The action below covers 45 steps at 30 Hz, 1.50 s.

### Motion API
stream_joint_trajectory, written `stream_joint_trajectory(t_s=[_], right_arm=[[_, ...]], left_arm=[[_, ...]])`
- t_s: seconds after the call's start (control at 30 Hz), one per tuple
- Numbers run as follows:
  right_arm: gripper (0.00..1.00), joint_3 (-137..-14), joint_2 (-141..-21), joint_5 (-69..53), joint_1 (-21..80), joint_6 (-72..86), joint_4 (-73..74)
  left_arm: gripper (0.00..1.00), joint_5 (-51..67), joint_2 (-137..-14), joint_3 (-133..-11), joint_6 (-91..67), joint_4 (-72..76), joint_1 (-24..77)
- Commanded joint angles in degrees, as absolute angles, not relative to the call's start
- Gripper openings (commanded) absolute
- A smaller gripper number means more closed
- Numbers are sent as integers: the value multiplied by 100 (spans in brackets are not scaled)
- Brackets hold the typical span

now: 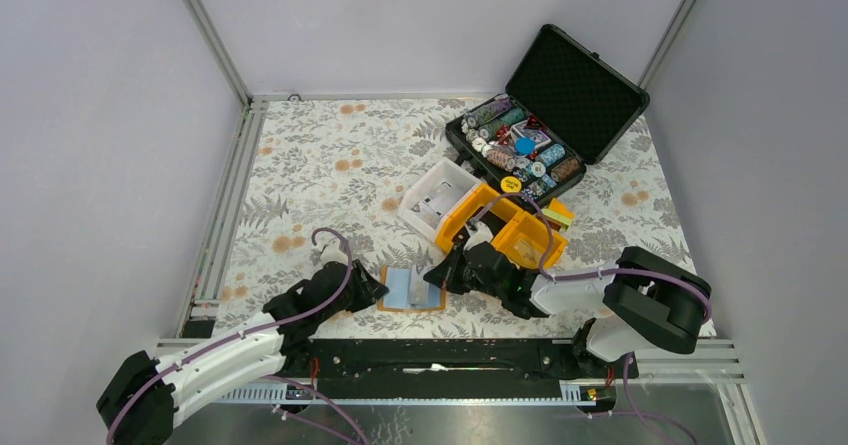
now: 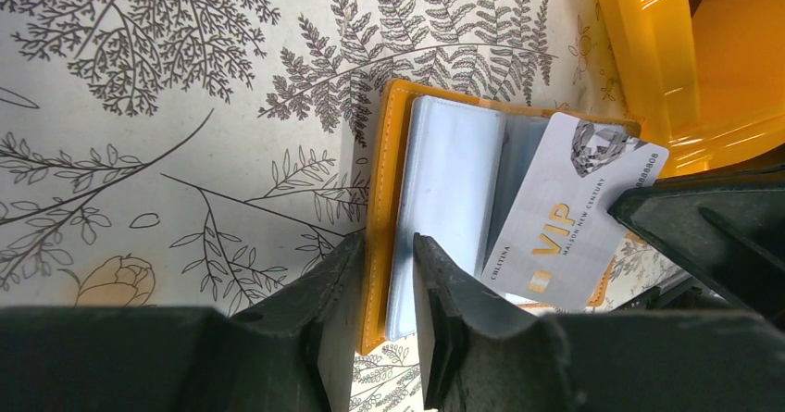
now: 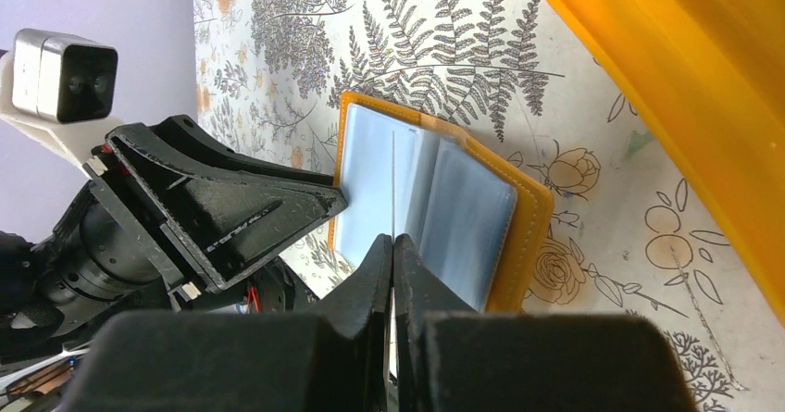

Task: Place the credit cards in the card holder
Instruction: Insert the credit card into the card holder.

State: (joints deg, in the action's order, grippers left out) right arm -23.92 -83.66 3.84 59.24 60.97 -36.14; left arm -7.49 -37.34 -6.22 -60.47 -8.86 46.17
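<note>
**Grippers.** The right gripper [image 3: 393,245] is clamped on one credit card [image 2: 565,218], fingers pressed together on its trailing end. From its own wrist camera the card shows only as a thin edge-on line. The left gripper [image 2: 387,242] has its jaws set narrowly either side of the near cover edge of the card holder [image 2: 444,190]. It appears to pinch that edge, though contact force cannot be confirmed.

**Location.** The holder lies open on the patterned table [image 1: 330,165] between the two grippers. The held card is tilted over its right-hand pockets.

**Handling.** Judge the card light, stiff, thin and slick. Grip it by the end away from the pocket so the leading edge stays free. Judge the holder soft and light, and likely to slide. Restrain it at the cover rim, never on the pale pockets.

**Markings.** The card reads "VIP" in gold and "MAISON NEW CENTURY", with a faceted gem graphic. The name line is too small to read.

**Beyond.** An orange bin [image 1: 505,230] stands just behind the holder. Farther back is an open black case [image 1: 560,105] of poker chips [image 1: 510,135].
</note>
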Motion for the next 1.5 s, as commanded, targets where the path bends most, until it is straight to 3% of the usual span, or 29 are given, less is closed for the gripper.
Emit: stream_joint_trajectory(t_s=[0.0, 1.47], right_arm=[[0, -2249, -8441, 633, 5962, 6423, -4096], [0, -2816, -9552, 244, 6143, 6478, -3938]], left_arm=[[29, -694, -3769, -595, -5944, -896, 4591], [20, -502, -3989, -736, -5649, -740, 4584]])
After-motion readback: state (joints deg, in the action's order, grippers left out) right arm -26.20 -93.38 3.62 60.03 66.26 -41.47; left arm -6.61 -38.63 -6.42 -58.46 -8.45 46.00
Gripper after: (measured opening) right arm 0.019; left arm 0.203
